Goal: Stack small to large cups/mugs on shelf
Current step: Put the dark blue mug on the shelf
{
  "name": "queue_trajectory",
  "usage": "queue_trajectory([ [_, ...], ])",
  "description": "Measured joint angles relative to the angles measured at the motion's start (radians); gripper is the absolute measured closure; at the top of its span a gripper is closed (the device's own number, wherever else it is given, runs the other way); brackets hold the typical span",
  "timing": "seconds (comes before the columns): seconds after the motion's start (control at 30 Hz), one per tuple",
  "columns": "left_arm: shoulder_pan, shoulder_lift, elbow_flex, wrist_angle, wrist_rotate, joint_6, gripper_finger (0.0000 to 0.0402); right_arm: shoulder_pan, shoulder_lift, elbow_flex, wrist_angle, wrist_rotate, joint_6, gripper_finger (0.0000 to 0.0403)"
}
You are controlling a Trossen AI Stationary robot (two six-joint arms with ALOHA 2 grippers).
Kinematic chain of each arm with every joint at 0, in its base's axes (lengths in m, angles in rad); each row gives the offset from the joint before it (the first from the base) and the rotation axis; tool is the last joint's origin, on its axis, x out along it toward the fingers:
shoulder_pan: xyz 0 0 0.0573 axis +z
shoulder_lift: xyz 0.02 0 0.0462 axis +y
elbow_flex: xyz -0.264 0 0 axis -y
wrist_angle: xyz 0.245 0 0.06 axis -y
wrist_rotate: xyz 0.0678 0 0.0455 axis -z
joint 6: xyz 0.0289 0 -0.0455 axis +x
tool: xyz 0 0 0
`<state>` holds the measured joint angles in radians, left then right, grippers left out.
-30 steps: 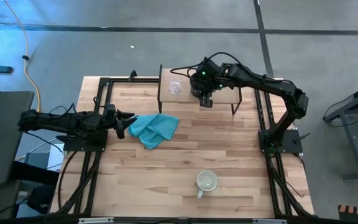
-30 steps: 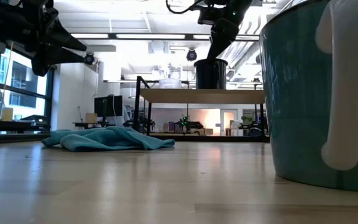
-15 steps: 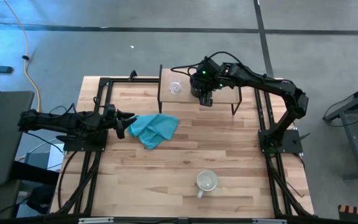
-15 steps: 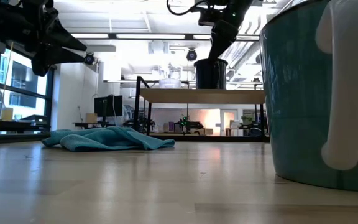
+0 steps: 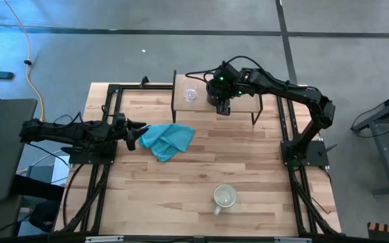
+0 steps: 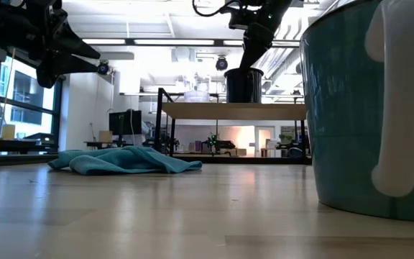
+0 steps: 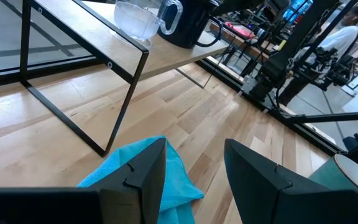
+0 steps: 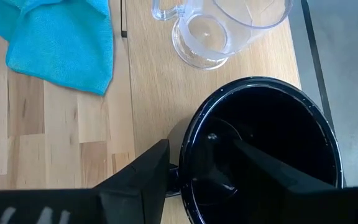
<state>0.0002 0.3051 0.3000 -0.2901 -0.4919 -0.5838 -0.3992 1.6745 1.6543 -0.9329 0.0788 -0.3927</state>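
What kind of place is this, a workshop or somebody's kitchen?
Most likely a robotics lab or workshop: two robot arms are fixed to a wooden table, monitors and equipment racks stand behind, and the ceiling is industrial with strip lights.

One glass cup (image 5: 190, 94); two mugs (image 5: 224, 197); one cloth (image 5: 167, 140); one shelf (image 5: 242, 104).

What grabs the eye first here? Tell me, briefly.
The right tool hangs open over the black mug on the shelf at the table's far edge, with the glass cup beside it. A blue cloth lies mid-table in front of the open left tool. The pale mug stands alone near the front edge, looming large in the low view.
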Motion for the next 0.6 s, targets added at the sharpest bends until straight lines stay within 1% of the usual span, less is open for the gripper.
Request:
queue_trajectory([
  [0.2,0.0,0.0,0.0,0.0,0.0,0.0,0.025,0.0,0.0,0.0,0.003,0.023,0.011,0.0242],
  [0.6,0.0,0.0,0.0,0.0,0.0,0.0,0.025,0.0,0.0,0.0,0.018,0.024,0.008,0.0242],
])
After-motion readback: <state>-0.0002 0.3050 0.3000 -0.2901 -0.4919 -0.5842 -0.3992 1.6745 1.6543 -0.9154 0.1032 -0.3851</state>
